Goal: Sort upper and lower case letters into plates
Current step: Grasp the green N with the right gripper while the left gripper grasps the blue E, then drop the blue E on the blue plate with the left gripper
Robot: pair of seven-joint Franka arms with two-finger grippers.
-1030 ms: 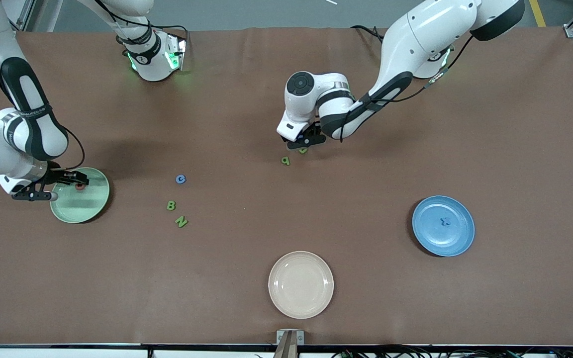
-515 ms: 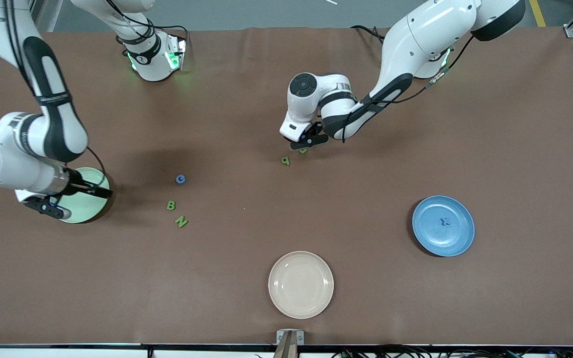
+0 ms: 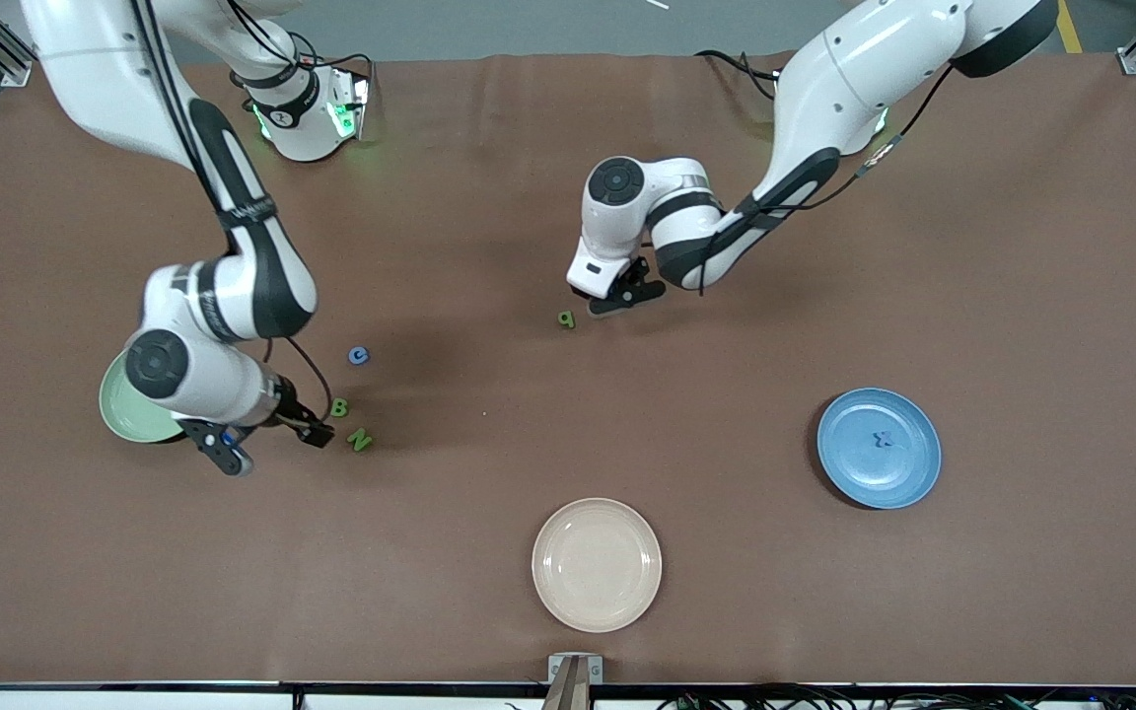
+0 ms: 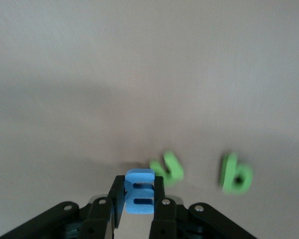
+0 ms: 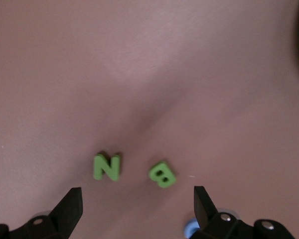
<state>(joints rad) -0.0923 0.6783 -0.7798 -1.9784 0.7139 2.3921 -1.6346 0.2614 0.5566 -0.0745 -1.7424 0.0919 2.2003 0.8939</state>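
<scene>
The left gripper (image 4: 138, 199) pinches a chunky blue foam letter (image 4: 139, 191) over the matte brown table (image 3: 824, 592), while the right gripper (image 5: 138, 206), spread wide, hovers over flat green B (image 5: 162, 174) and N (image 5: 107, 167).

Bare table (image 3: 706, 414) between letter clusters, plates.

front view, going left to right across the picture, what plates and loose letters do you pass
mint green plate → green B → blue c → green N → green p → cream plate → blue plate

L gripper (image 4: 138, 196) clamping blue letter (image 4: 138, 193), 2 green letters (image 4: 168, 168) nearby
</scene>
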